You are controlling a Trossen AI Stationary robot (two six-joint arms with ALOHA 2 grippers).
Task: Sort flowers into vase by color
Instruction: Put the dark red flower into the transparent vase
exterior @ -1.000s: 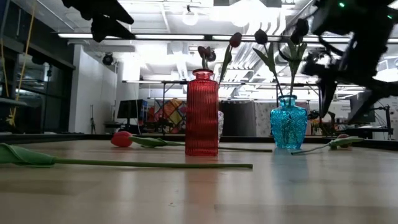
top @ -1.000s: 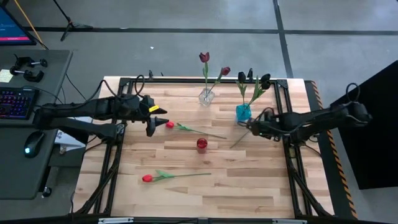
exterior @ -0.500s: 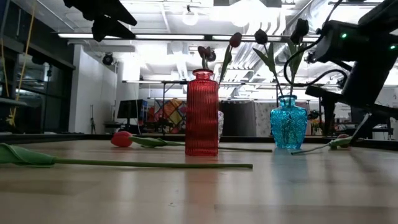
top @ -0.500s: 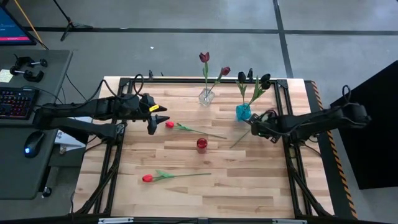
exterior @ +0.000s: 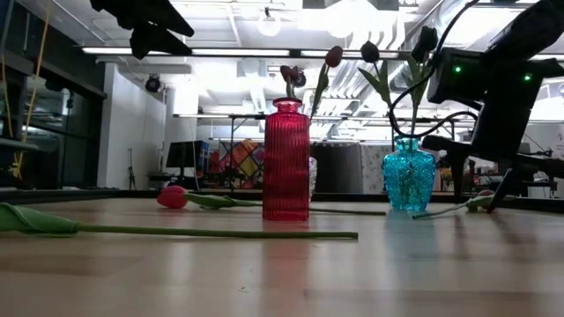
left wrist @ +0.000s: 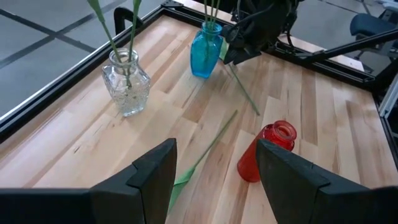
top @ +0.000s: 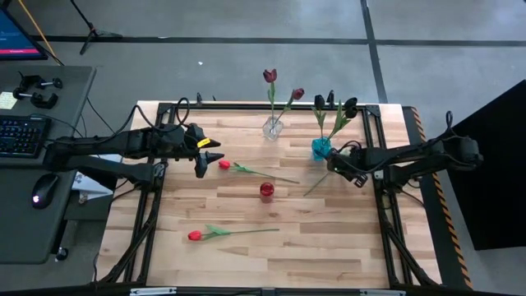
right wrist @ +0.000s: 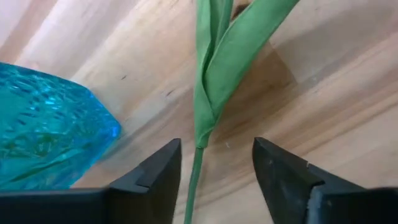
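Straddling the stem of the flower [right wrist: 211,81] lying on the surface [top: 329,238] beside the blue vase [top: 321,148], your right pincer [right wrist: 214,171] stood apart; that light, floppy stem wanted pinching below its leaf.
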